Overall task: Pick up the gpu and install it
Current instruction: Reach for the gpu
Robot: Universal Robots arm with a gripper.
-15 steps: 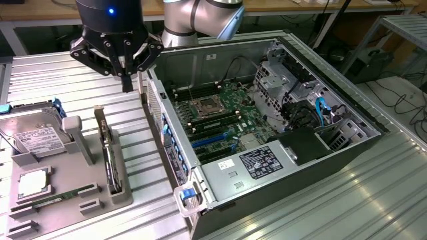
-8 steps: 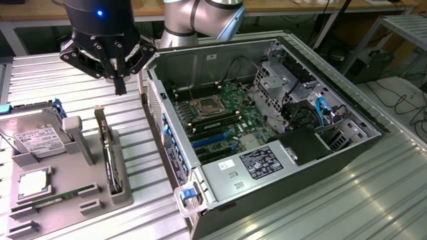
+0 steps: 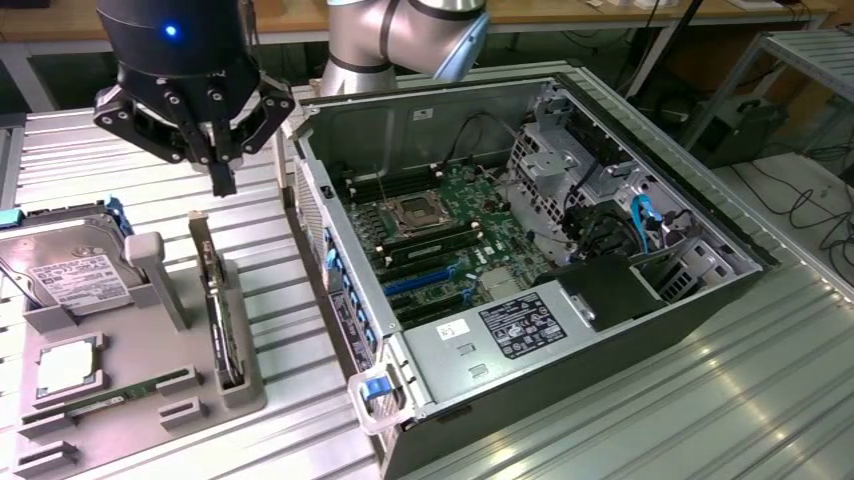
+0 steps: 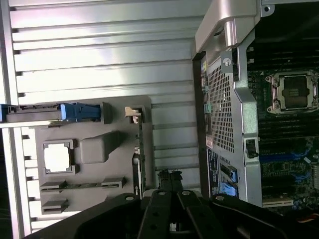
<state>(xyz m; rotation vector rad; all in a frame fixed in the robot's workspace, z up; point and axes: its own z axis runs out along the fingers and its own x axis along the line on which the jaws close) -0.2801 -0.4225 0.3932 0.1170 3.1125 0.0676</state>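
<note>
Ribbed metal bench (image 3: 80, 150) | gpu (image 3: 214, 290) on edge, long axis near-far | claw (image 3: 223, 185) closed, empty

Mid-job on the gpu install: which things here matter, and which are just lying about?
In the job: gpu, upright in the grey holder; hand near it; open computer case with motherboard.
Lying about: hard drive; processor; memory stick.
</note>
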